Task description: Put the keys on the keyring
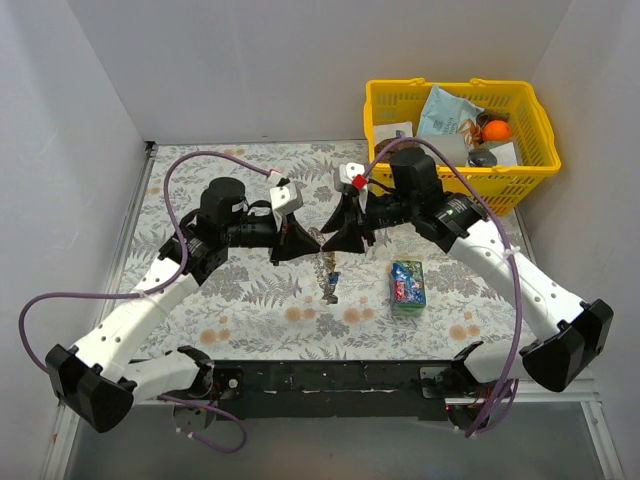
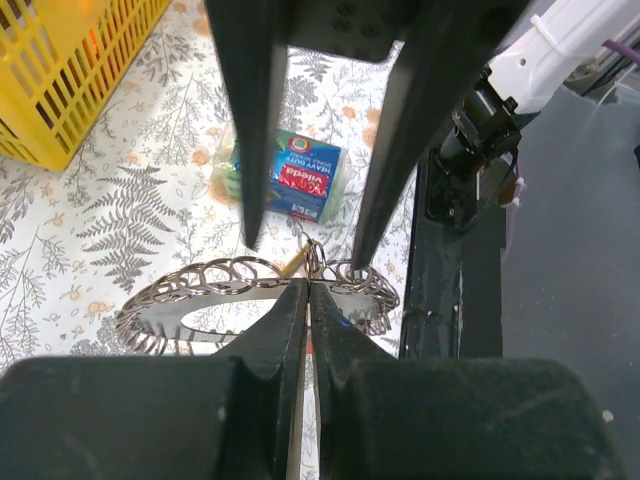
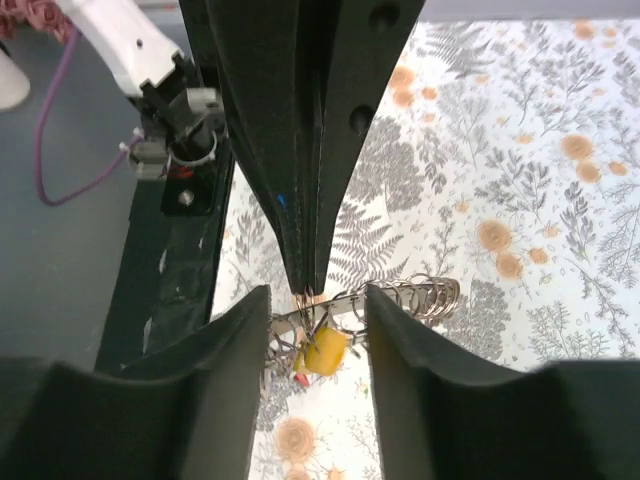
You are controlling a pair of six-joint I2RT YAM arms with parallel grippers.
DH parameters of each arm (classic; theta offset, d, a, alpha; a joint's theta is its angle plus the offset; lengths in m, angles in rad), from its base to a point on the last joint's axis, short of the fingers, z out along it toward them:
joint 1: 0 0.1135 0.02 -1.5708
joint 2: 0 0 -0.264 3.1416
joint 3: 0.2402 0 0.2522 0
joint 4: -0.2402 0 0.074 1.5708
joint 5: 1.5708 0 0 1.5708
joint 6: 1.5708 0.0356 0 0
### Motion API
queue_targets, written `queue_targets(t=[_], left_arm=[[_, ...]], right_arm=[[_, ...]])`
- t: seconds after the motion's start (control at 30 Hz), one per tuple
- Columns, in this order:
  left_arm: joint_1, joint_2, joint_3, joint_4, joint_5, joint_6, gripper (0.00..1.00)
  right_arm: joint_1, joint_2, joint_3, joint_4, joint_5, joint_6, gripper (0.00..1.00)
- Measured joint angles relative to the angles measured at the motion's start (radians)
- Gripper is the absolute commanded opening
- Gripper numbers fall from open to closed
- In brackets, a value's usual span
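Fern-printed tablecloth [image 1: 250,312] lay beneath. The left gripper [image 2: 308,286] pinched shut on the keyring [image 2: 160,300], seemingly light, stiff and slippery. The right gripper [image 3: 318,302] stood open astride it above a yellow key [image 3: 325,351]; the safest hold looked just beside that pinch.

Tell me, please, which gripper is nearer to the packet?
Right. In the top view the right gripper is just up-left of the packet; the left gripper is farther left, across the keyring.

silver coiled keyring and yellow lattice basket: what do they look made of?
The silver coiled keyring looks like polished metal: bright glints on thin wire loops. The yellow lattice basket is probably moulded plastic, slightly glossy: uniform colour, regular grid walls.
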Motion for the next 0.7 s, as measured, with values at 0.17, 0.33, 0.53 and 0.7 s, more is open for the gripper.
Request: queue_targets(t=[0.17, 0.33, 0.53, 0.7], left_arm=[[-0.004, -0.042, -0.065, 0.108, -0.011, -0.054, 0.00], [-0.003, -0.082, -0.119, 0.223, -0.031, -0.101, 0.00], [-0.003, -0.152, -0.230, 0.396, -0.056, -0.149, 0.00], [-0.003, -0.195, -0.317, 0.560, -0.047, -0.193, 0.00]], right_arm=[[-0.005, -0.084, -0.046, 0.134, 0.029, 0.058, 0.71], [-0.043, -0.169, -0.108, 0.247, 0.051, 0.114, 0.70], [-0.192, -0.187, -0.194, 0.385, -0.062, 0.200, 0.65], [-0.247, -0.170, -0.269, 0.532, -0.211, 0.314, 0.63]])
